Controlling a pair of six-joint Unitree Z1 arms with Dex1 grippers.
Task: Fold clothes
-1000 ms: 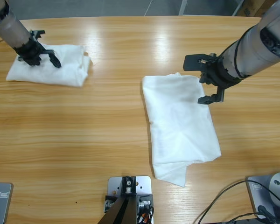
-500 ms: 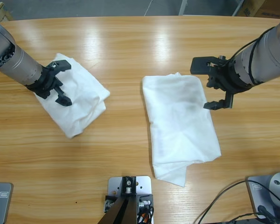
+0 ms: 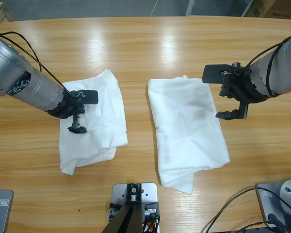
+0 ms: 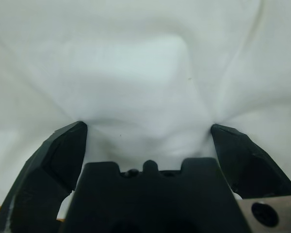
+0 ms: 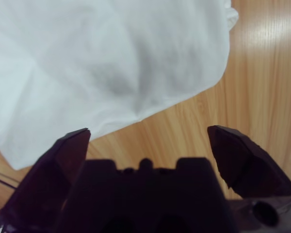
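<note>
Two white clothes lie on the wooden table. The smaller folded one [image 3: 99, 116] is left of the middle. My left gripper [image 3: 83, 111] is open and rests on its left part; in the left wrist view the white cloth [image 4: 145, 73] fills everything between the spread jaws of that gripper [image 4: 148, 133]. The larger folded garment [image 3: 186, 128] lies right of the middle. My right gripper [image 3: 223, 94] is open just off its upper right edge, with bare wood under it; the right wrist view shows this gripper [image 5: 148, 136] and the cloth's edge [image 5: 102, 58] ahead.
Bare table [image 3: 136, 53] runs along the back and between the two garments. Cables [image 3: 242, 208] trail at the front right corner.
The left arm slid the smaller garment from the far left corner toward the front middle, turning it on the way. The right gripper drew off the larger garment to the right.
</note>
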